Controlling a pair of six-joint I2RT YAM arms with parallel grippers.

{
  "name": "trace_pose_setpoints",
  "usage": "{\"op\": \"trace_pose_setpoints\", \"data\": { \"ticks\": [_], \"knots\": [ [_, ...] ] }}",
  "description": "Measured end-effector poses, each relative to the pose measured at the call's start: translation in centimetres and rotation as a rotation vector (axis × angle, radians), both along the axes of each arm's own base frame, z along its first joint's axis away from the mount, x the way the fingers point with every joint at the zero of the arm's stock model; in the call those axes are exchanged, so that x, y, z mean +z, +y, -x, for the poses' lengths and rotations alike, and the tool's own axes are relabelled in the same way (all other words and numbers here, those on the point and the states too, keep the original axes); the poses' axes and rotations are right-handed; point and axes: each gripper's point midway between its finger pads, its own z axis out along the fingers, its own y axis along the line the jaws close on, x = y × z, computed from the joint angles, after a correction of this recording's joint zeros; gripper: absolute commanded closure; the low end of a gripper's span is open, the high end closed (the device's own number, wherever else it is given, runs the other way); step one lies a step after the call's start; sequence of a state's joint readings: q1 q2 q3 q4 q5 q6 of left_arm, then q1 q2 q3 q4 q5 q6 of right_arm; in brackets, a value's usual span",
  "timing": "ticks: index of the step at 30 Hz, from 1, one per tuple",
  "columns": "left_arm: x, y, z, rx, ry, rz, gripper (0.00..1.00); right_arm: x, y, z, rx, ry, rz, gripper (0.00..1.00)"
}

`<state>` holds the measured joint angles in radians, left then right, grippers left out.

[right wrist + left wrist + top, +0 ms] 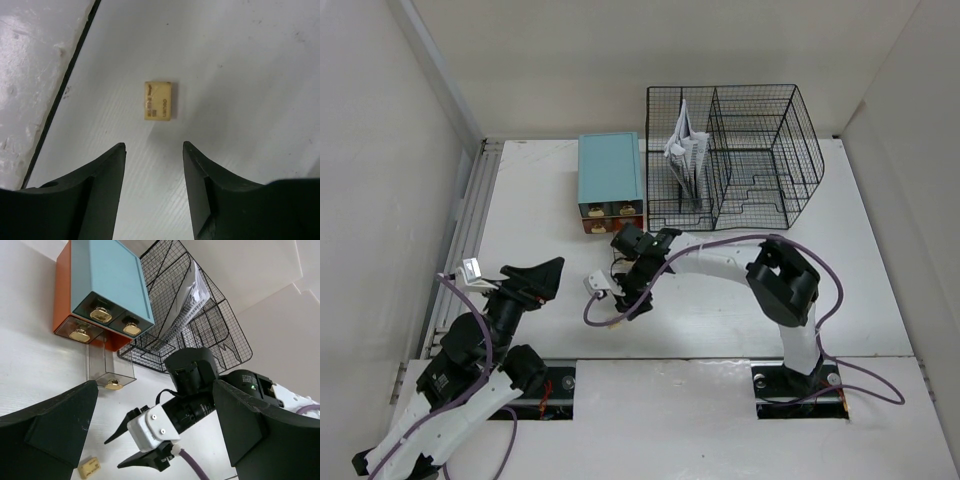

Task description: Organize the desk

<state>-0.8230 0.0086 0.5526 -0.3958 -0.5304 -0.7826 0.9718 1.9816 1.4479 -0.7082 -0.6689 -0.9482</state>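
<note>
The white desk [840, 290] holds a small beige eraser [158, 100], lying flat just ahead of my right gripper [154, 145]. That gripper is open and empty, its jaws apart a little short of the eraser. In the left wrist view the eraser [89, 467] lies at the bottom left, just ahead of the right gripper's fingertips [112, 453]. My left gripper [538, 277] is open and empty, raised over the desk's near left, pointing at the right gripper [623, 300].
A teal drawer box [610, 175] with orange sides stands at the back centre; one clear drawer [106, 371] with a gold knob is pulled out. A black wire rack [750, 150] holding papers [685, 150] stands to its right. A metal rail [470, 230] runs along the left edge.
</note>
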Motion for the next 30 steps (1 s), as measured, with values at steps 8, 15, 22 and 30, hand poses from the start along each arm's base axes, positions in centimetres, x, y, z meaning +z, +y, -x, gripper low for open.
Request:
{"op": "trace_pose_setpoints", "data": {
  "ticks": [8, 15, 22, 30],
  "knots": [
    [0.1, 0.1, 0.0, 0.001, -0.002, -0.008, 0.02, -0.8, 1.8, -2.0, -0.123, -0.086, -0.021, 0.45],
    [0.1, 0.1, 0.1, 0.001, -0.004, -0.016, 0.02, -1.0, 2.7, -1.4, -0.146, -0.083, -0.021, 0.45],
    [0.1, 0.2, 0.0, 0.001, -0.007, -0.023, 0.02, -1.0, 3.1, 0.8, -0.097, -0.054, -0.015, 0.45],
    [0.1, 0.2, 0.1, 0.001, -0.008, -0.025, 0.02, -2.7, 2.7, 3.9, -0.076, -0.042, 0.042, 0.46]
  ]
}}
